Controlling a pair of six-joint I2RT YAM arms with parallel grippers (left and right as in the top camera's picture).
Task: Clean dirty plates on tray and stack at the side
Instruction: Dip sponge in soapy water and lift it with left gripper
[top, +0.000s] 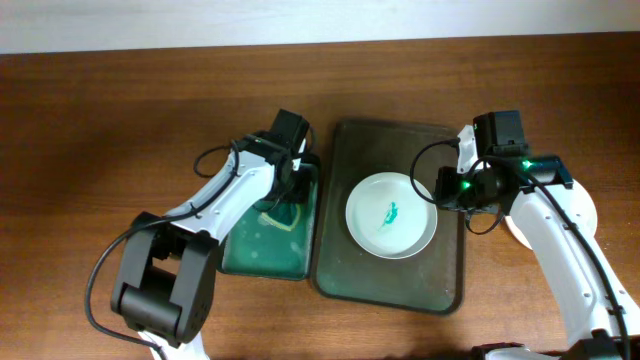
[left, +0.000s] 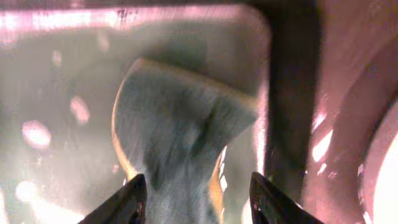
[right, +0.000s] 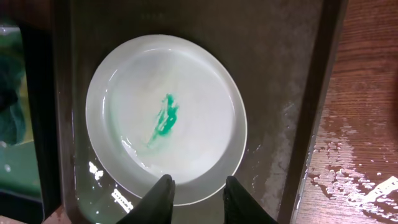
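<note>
One dirty plate (top: 372, 236), white with a teal smear (top: 388, 213) in its middle, lies on the dark tray (top: 400, 292). In the right wrist view the same plate (right: 205, 93) has tray (right: 292, 74) showing all around it. My right gripper (right: 200, 196) hovers over the plate's near rim, slightly open, holding nothing; from overhead it (top: 447, 190) stands at the plate's right edge. My left gripper (left: 200, 199) is open around a blue-green sponge (left: 180, 124), one finger on each side. Overhead, that gripper (top: 284, 193) reaches down into the green tray.
The green tray (top: 236, 262) with the sponge (top: 272, 216) sits just left of the dark tray, their rims almost touching. A white plate (top: 592, 212) lies on the table at the far right, partly under my right arm. The wood (right: 360, 155) there is wet.
</note>
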